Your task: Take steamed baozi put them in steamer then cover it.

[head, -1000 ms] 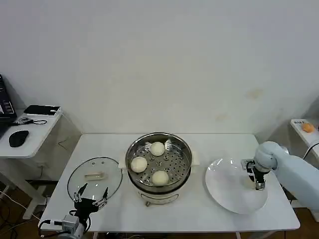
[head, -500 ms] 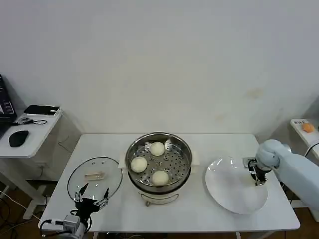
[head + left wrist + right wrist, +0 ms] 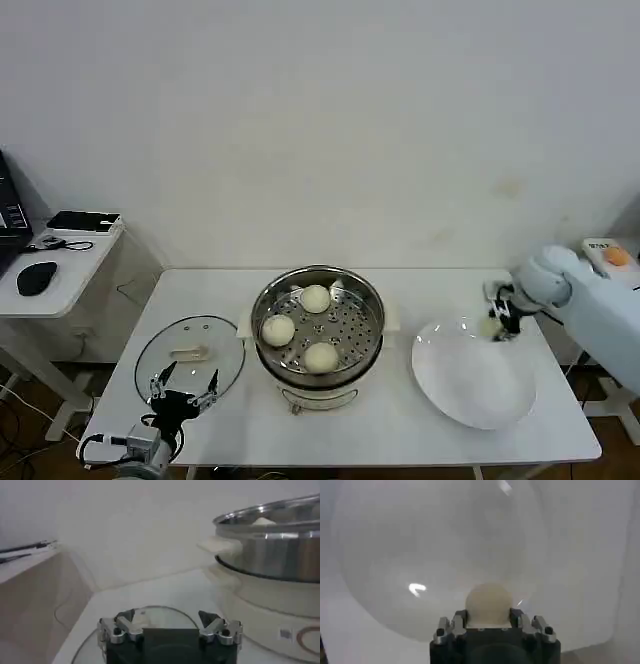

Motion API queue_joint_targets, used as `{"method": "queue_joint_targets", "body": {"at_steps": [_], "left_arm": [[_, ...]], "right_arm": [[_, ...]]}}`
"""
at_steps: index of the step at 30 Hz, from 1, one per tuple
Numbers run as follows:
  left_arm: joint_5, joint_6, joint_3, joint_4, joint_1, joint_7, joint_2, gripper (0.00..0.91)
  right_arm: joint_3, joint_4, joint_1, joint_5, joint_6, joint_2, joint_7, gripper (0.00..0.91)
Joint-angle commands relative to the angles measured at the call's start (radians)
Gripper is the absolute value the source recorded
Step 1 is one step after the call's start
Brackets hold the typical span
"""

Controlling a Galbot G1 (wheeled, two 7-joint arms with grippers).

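Steamer (image 3: pixel 318 322): polished stainless steel, mirror-bright wall, perforated metal tray; matt cream plastic base. Cover (image 3: pixel 190 357): clear glass, metal-rimmed, cream plastic handle. Baozi (image 3: pixel 488 605): smooth, matt, dough-like skin. Plate (image 3: pixel 470 385): glossy white, highlights noted. Table (image 3: pixel 400 430): smooth white, faint sheen.

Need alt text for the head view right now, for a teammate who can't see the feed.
The right pincer holds the fourth baozi above the far edge of the white plate, right of the open steamer with three baozi inside. The glass cover lies flat on the table, left of the steamer, with the open left pincer near its front edge.
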Motion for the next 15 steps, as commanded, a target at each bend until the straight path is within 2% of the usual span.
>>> {"method": "queue_joint_targets", "body": {"at_steps": [1,6,10,15], "left_arm": [[0.029,-0.005,-0.002,0.005,-0.005,-0.009,0.003,0.907],[0.057,-0.014,-0.011,-0.004,-0.008,-0.011,0.018,0.907],[0.061,-0.014,-0.030,-0.008,-0.022,-0.021,0.011,0.907],[0.053,-0.013,-0.037,-0.024,-0.030,-0.019,0.007,0.907]], "right_arm": [[-0.149,0.078,0.305,0.261,-0.105,0.128,-0.003,0.564],[-0.271,0.073,0.451,0.374,-0.141,0.219,0.005,0.564],[-0.348,0.033,0.540,0.502,-0.170,0.302,0.024,0.574],[-0.391,-0.007,0.574,0.545,-0.191,0.402,0.034,0.574]]}}
